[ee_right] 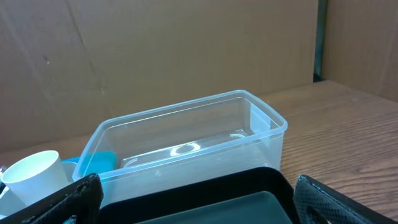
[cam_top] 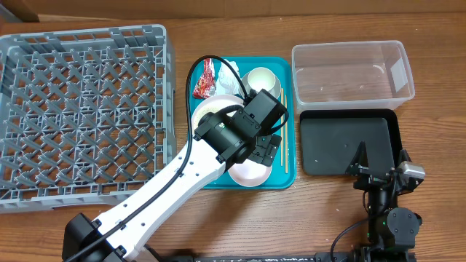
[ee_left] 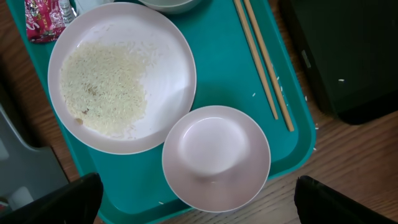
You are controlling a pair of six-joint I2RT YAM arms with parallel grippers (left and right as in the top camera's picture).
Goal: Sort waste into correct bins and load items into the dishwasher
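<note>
A teal serving tray (cam_top: 280,109) holds the dishes. A large white plate (ee_left: 121,74) carries loose rice grains (ee_left: 102,87). A pinkish bowl (ee_left: 216,157) sits at the tray's near edge, and a small cup (cam_top: 261,78) stands at the back. A red wrapper (cam_top: 206,78) lies at the tray's far left corner. My left gripper (ee_left: 199,208) hangs open above the bowl, touching nothing. The grey dish rack (cam_top: 80,109) stands on the left. On the right are the clear tub (cam_top: 353,69) and the black tray (cam_top: 349,142). My right gripper (cam_top: 380,164) is open at the black tray's near right corner.
Two wooden chopsticks (ee_left: 264,62) lie along the teal tray's right side. My left arm (cam_top: 182,182) crosses diagonally from the front left, over the rack's near right corner. From the right wrist, the clear tub (ee_right: 186,143) sits just beyond the black tray (ee_right: 236,199).
</note>
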